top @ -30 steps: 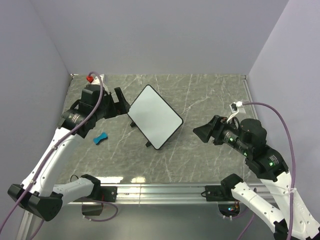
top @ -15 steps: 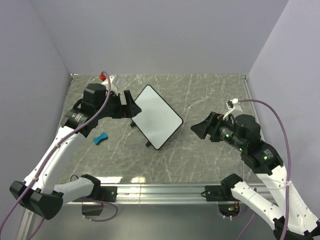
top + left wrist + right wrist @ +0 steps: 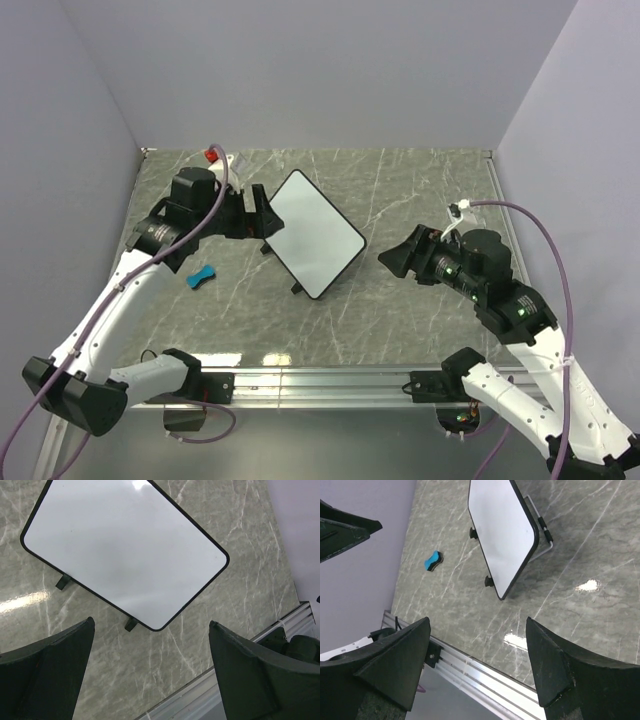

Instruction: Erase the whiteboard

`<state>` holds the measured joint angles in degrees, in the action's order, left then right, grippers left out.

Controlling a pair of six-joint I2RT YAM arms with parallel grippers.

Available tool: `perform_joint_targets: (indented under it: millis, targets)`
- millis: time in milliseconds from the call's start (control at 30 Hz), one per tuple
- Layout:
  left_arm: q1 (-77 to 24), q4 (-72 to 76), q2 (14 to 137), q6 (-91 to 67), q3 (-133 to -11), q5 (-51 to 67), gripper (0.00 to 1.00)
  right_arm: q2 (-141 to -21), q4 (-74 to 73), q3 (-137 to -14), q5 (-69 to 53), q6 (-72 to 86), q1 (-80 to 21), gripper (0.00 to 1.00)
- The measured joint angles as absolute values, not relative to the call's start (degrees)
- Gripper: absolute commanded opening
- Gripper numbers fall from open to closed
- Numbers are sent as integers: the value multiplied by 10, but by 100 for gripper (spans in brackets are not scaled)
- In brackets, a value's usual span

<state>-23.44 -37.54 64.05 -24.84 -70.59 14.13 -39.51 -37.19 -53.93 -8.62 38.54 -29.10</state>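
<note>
The whiteboard [image 3: 310,232] [image 3: 125,550] [image 3: 502,535] stands turned diagonally on the marble table, propped on small black feet and a wire stand [image 3: 542,540]. Its white face shows no marks. My left gripper [image 3: 260,220] [image 3: 151,624] hovers at the board's left edge, above it, open and empty, the board's near corner showing between its fingers. My right gripper [image 3: 393,260] [image 3: 478,620] is to the right of the board, apart from it and pointing at it, open with nothing in it. The blue eraser [image 3: 202,277] [image 3: 433,561] lies on the table left of the board, under the left arm.
An aluminium rail [image 3: 330,380] [image 3: 470,665] runs along the table's near edge. Purple-grey walls close the left, back and right sides. Bare marble [image 3: 420,190] lies behind and to the right of the board.
The left gripper has swung right, closer to the board's left edge. The right gripper has edged left toward the board. Board and eraser have not moved.
</note>
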Motion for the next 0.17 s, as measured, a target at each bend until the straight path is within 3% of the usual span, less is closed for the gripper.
perform_joint_targets:
  millis: [167]
  targets:
    - [-235,-375,649,-245,-706,139,100,-395,-366,-532,-86,390,-291,84]
